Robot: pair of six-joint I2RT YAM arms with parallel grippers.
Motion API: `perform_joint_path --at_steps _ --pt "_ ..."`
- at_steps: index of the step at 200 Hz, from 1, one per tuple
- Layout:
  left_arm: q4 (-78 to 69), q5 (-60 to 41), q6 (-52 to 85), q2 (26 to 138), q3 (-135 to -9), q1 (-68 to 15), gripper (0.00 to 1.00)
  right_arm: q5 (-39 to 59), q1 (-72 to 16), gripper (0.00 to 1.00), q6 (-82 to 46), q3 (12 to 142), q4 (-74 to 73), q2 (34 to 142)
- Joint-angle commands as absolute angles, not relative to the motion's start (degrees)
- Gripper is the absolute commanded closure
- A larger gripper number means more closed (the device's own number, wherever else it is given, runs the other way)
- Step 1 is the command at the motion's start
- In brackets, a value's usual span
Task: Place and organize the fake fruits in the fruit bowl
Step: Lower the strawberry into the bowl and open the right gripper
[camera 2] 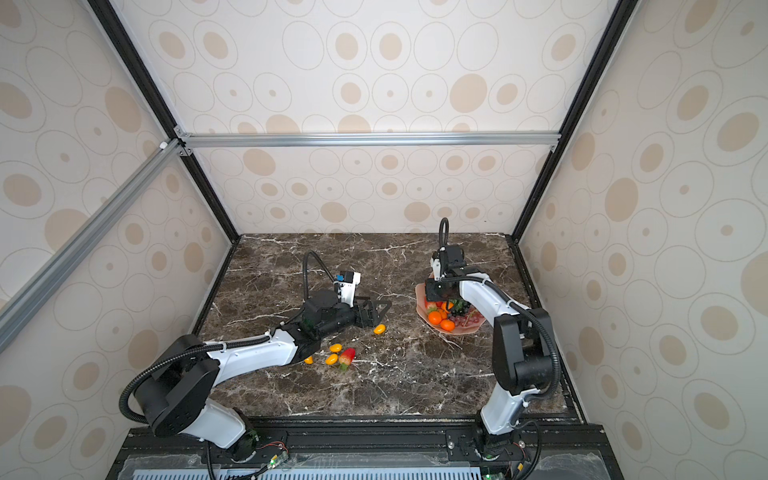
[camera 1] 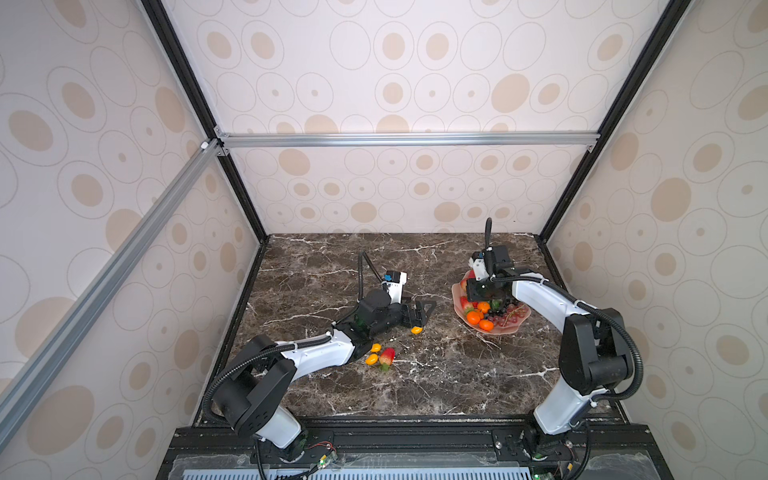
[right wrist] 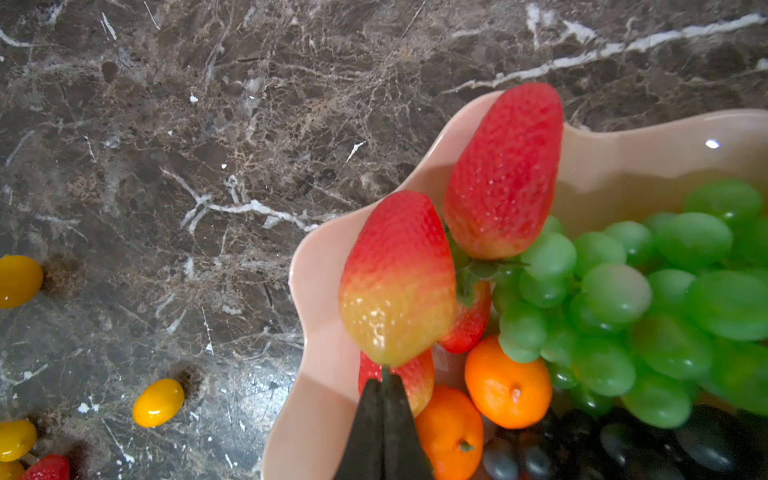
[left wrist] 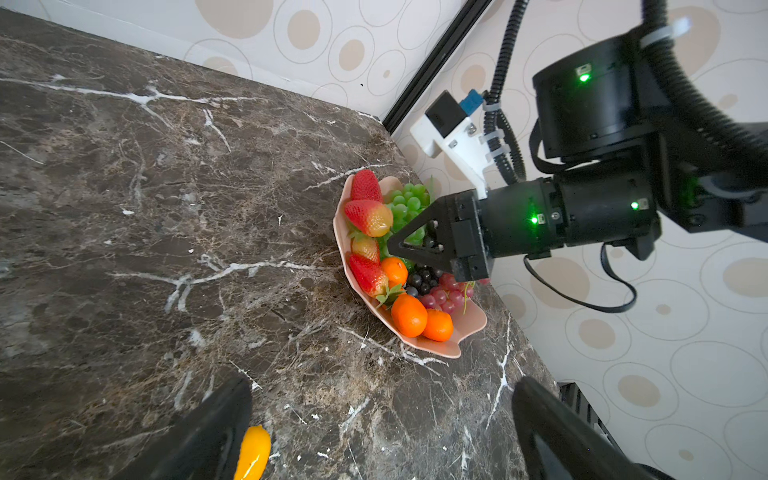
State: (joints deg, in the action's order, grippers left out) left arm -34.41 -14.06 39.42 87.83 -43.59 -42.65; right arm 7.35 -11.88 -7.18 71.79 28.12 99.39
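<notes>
Left claw [camera 1: 426, 312]: your jaws stand apart, beside yellow oval fruit [camera 1: 416, 330], middle of bench [camera 1: 415, 386].
Right claw [right wrist: 384, 376]: your jaws pressed together over fruit bowl [right wrist: 320, 299], near right edge.

On my right the fruit bowl [left wrist: 473, 321] holds strawberries [left wrist: 365, 187], oranges [left wrist: 409, 316] and grape bunches [left wrist: 409, 203], while left of it one strawberry [camera 1: 386, 357] and several oval fruits [camera 1: 371, 359] lie on the table [camera 1: 415, 382].

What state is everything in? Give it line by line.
left tool: open, holding nothing, low beside the nearest oval fruit.
right tool: shut, holding nothing, above the fruit bowl.
fruit bowl: upright on the table, filled with strawberries, oranges, grape bunches.
nearest oval fruit: loose on table, outside bowl.
other oval fruits: loose on table beside the loose strawberry.
loose strawberry: lying on table, outside bowl.
</notes>
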Motion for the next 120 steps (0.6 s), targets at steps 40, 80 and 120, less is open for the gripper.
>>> perform_joint_path --at_steps 40,80,120 --pt "-37.7 -14.3 39.4 85.9 -42.9 -43.1 0.01 6.2 -11.7 1.0 -6.0 71.4 30.3 99.8" --pt "-38.0 -14.0 39.7 85.4 -42.3 -43.1 0.01 6.1 -11.7 0.97 -5.9 72.2 32.2 101.5" --pt "-37.4 -13.3 39.7 84.6 -41.9 -43.2 0.01 6.1 -11.8 0.86 -6.1 72.6 33.0 101.7"
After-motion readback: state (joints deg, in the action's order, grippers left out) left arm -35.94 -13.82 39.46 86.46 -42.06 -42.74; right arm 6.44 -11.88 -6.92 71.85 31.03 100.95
